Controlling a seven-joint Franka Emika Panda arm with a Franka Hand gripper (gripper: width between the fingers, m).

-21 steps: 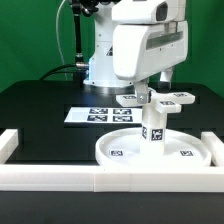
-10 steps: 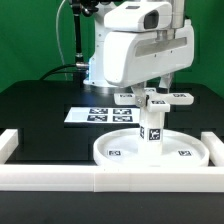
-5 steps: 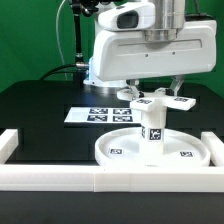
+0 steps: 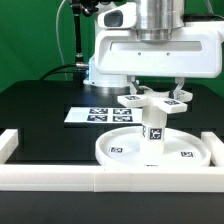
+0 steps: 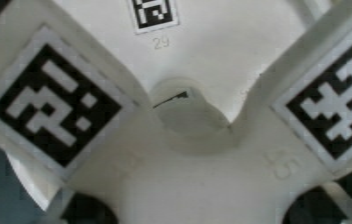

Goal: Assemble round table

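**Base over the leg**

Base (image 4: 152,100) sits on the leg (image 4: 153,130), which stands upright in the middle of the disc (image 4: 150,150), near the rail (image 4: 60,178). The gripper (image 4: 152,92) hangs just over it; its jaws grip the base.

Wrist view shows base arms (image 5: 173,120), very close, plus the disc below and the fingertips.

The plastic looks light, stiff and smooth; I would hold it at two opposite arms.
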